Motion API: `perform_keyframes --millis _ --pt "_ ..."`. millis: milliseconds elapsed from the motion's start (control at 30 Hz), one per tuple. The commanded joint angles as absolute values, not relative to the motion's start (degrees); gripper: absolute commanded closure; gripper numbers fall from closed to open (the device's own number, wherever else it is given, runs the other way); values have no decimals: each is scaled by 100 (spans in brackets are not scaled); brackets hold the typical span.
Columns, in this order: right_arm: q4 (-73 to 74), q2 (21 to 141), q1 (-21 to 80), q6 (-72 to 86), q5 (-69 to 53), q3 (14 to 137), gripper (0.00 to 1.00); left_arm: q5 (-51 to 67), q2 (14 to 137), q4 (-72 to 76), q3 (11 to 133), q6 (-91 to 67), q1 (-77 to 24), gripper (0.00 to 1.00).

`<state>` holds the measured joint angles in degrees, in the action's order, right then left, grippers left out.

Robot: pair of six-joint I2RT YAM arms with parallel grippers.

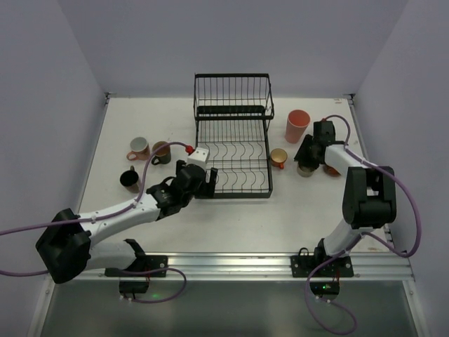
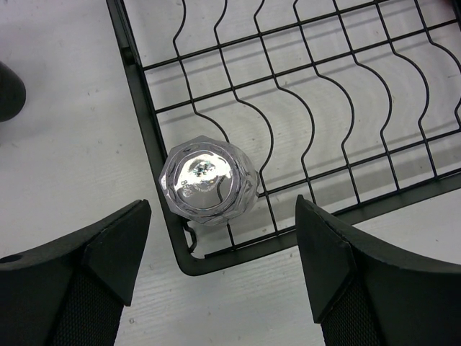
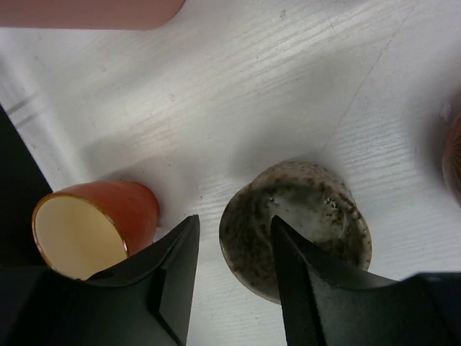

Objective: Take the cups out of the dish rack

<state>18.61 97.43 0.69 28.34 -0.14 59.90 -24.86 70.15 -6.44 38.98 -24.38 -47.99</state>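
The black wire dish rack (image 1: 232, 151) stands mid-table. A clear glass (image 2: 207, 181) sits upside down in its front-left corner, by the rack's frame (image 2: 238, 254). My left gripper (image 1: 208, 180) hovers there, open wide, its fingers (image 2: 108, 241) either side of and short of the glass. My right gripper (image 1: 306, 161) is open astride the rim of a speckled beige-grey cup (image 3: 302, 216) on the table. One finger is inside the cup and the other (image 3: 169, 252) is outside, with a gap to the wall. An orange-red cup (image 3: 90, 227) lies beside it.
A tall pink tumbler (image 1: 297, 126) stands right of the rack. A pink cup (image 1: 138, 147), a brown mug (image 1: 161, 152) and a black cup (image 1: 130, 180) stand left of it. A reddish-brown cup edge (image 3: 454, 155) shows right of the speckled cup.
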Motion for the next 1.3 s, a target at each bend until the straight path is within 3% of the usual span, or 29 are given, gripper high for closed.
perform_keyframes --millis 0,133,533,1000,1133,1267 --pt "1617 9081 62 2812 -263 5828 52 -2716 7075 -272 4087 -2364 -4843 14" --pt "1468 8449 123 2891 -474 5634 41 -2751 7163 -255 4175 -2329 -4895 18" --pt "879 6637 439 3199 -1476 4659 38 -3304 7541 -149 4342 -2136 -4922 23" --pt "1072 5389 1380 3366 -1485 4430 37 -3314 7998 255 4526 -1934 -4922 28" --pt "1177 5151 1397 3393 -1687 4500 37 -3270 8051 351 4535 -1916 -4913 45" --pt "1274 5010 1406 3366 -1810 4509 37 -3217 8147 431 4553 -1890 -4913 50"
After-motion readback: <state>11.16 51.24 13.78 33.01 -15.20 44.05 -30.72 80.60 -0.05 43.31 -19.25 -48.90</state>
